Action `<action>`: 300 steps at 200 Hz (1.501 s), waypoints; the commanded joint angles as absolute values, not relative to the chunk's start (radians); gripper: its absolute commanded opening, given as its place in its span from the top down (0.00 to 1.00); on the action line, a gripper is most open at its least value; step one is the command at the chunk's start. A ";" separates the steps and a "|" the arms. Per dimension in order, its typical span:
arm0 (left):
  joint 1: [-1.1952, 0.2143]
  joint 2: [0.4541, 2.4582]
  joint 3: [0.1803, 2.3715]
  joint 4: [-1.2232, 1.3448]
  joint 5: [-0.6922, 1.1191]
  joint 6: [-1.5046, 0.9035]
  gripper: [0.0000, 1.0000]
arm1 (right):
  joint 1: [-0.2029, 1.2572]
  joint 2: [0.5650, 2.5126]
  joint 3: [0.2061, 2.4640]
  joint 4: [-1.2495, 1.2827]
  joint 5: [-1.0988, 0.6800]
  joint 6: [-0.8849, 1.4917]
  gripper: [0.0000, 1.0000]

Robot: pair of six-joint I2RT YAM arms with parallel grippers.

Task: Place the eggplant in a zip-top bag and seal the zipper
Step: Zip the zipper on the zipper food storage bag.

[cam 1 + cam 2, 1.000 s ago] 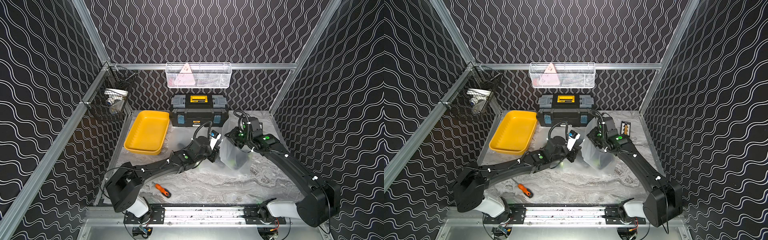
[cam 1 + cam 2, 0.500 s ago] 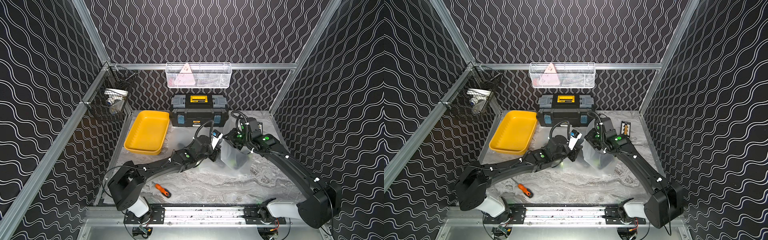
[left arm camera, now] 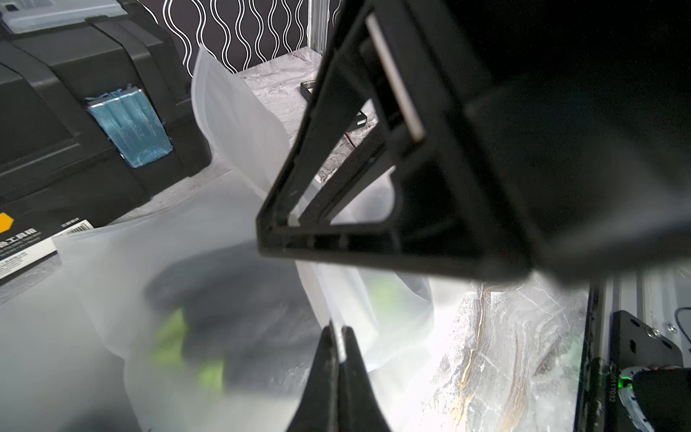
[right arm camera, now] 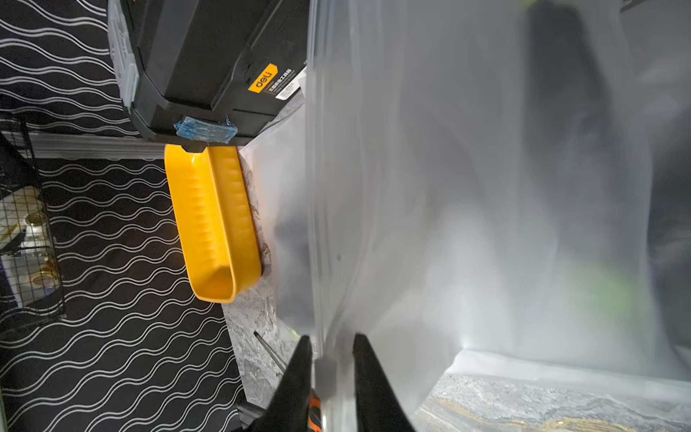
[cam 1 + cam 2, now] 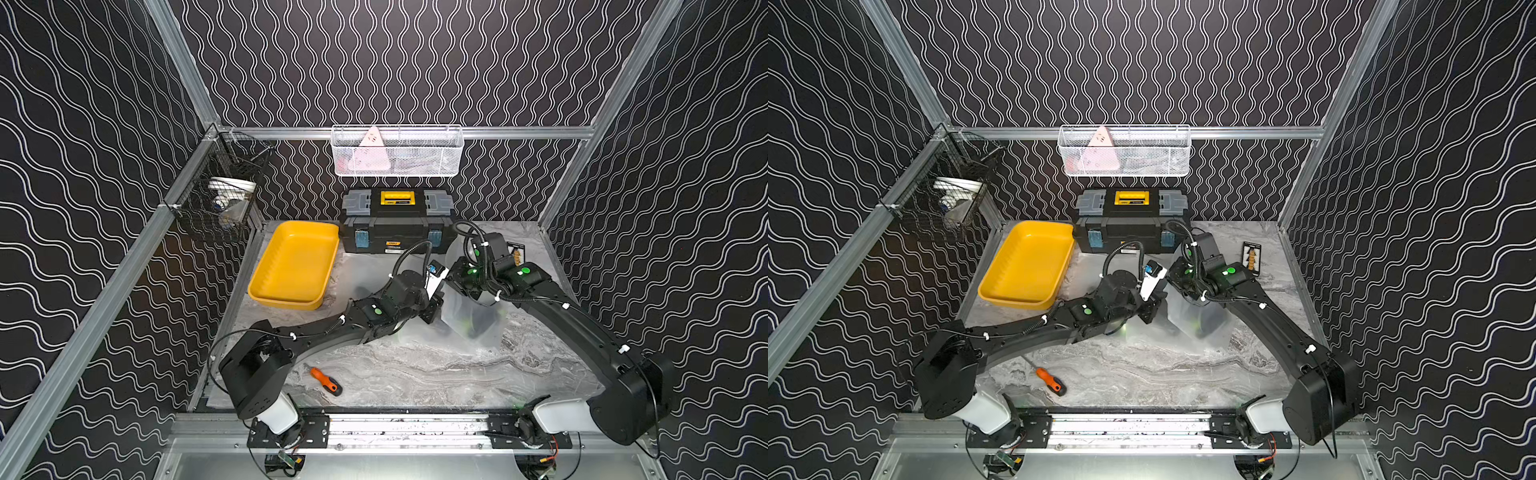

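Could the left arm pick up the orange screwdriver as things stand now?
Probably not yet: the left gripper is shut on the zip-top bag edge. The screwdriver itself lies uncovered on the table, near that arm's base.

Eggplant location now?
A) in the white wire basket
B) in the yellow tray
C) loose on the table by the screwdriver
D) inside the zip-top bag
D: in the left wrist view the eggplant, dark body with a green cap, shows blurred through the translucent wall of the bag.
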State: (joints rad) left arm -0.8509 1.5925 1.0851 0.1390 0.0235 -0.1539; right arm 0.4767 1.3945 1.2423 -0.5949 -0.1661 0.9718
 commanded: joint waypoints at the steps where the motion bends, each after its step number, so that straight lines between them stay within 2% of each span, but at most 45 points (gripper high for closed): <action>1: -0.851 1.589 1.090 0.149 0.009 -0.126 1.00 | 0.478 1.399 1.262 -0.651 -0.139 0.941 0.77; 37: -0.851 1.588 1.090 0.142 -0.001 -0.117 1.00 | 0.478 1.413 1.291 -0.693 -0.106 0.894 0.85; 68: -0.853 1.587 1.090 0.143 0.000 -0.117 1.00 | 0.477 1.416 1.290 -0.704 -0.086 0.882 0.87; 168: -0.901 1.592 1.081 0.155 0.000 -0.117 1.00 | 0.461 1.436 1.317 -0.701 -0.067 0.873 0.88; 300: -0.908 1.520 1.041 0.148 0.029 -0.136 1.00 | 0.311 1.562 1.409 -0.643 -0.065 0.811 0.89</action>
